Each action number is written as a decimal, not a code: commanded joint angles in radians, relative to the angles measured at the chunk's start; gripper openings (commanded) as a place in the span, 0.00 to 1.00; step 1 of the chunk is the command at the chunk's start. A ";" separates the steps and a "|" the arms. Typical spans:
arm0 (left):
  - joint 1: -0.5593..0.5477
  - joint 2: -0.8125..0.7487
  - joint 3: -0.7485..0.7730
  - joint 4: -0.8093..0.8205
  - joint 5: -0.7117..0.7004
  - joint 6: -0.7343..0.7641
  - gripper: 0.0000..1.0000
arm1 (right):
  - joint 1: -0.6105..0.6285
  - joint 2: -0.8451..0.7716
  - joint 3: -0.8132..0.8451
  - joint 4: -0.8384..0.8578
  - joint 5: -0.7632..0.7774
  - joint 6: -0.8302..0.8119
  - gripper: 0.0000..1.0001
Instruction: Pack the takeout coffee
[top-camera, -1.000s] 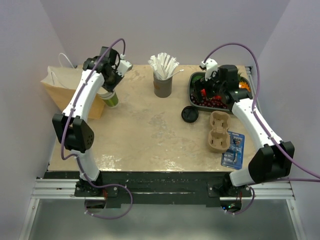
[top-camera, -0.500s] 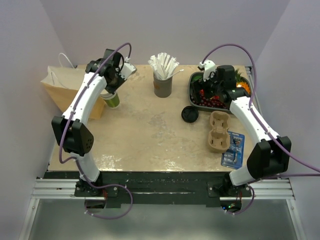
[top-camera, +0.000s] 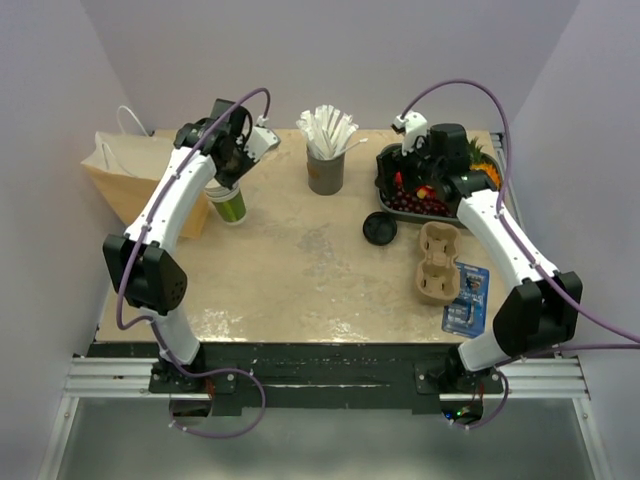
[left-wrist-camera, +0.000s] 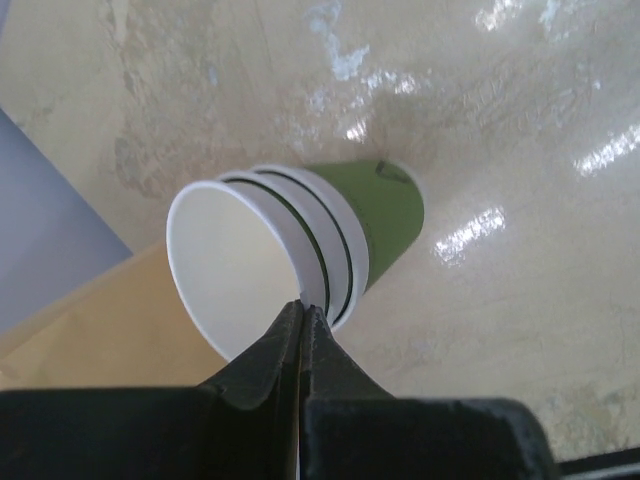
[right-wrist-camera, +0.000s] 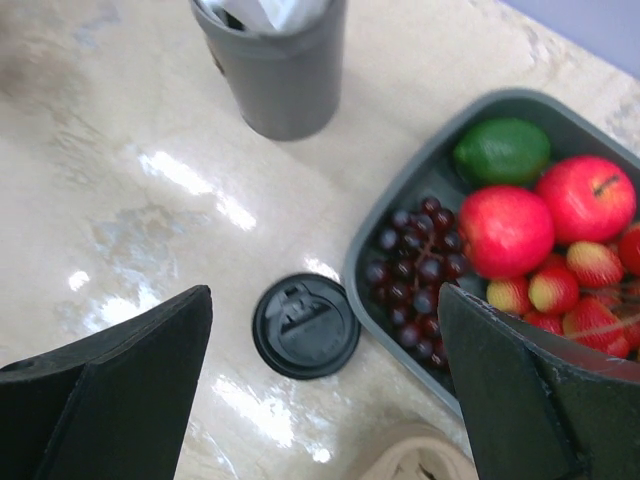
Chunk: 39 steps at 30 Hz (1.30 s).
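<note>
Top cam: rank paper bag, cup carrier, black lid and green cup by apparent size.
1. paper bag
2. cup carrier
3. black lid and green cup: they look about alike, and the cup is partly covered from above, so they are not ranked.

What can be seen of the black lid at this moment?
The black lid is a round, glossy plastic takeout lid with a raised rim and a moulded sip tab on its upper face. It lies flat on the table, on no cup, close beside the grey fruit tray near the grapes; whether lid and tray touch is unclear. The right gripper hovers open above it without touching it.
</note>
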 joint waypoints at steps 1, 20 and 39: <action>-0.033 -0.039 0.014 0.037 -0.057 0.055 0.00 | 0.045 0.018 0.072 0.061 -0.058 0.063 0.96; -0.033 -0.143 -0.249 0.296 -0.214 0.030 0.00 | 0.341 0.447 0.433 0.205 0.013 0.658 0.95; -0.016 -0.149 -0.243 0.226 -0.179 -0.105 0.00 | 0.453 0.801 0.610 0.529 -0.251 1.069 0.99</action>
